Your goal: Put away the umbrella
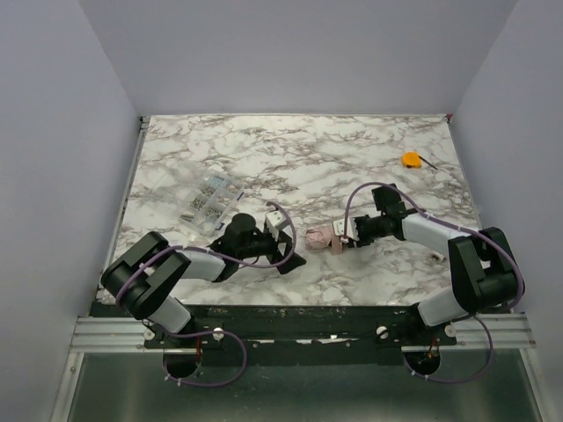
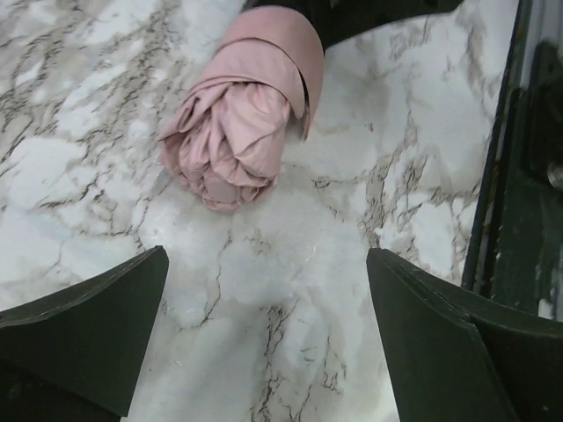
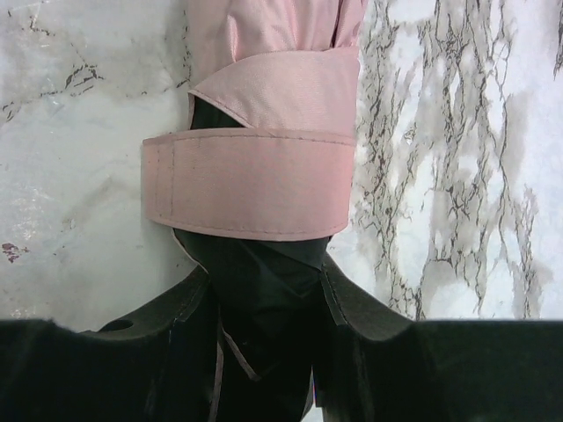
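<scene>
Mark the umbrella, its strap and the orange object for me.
umbrella (image 2: pixel 233 132), left wrist view, on the folded canopy.
strap (image 3: pixel 251 180), right wrist view, on the band's middle.
orange object (image 1: pixel 411 159), top external view, on its body.

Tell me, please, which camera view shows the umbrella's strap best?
The right wrist view: the strap shows close up, wrapped around the folded umbrella. The left wrist view shows it only as a curved band at the umbrella's far end; the top view shows just a small pink shape.
</scene>
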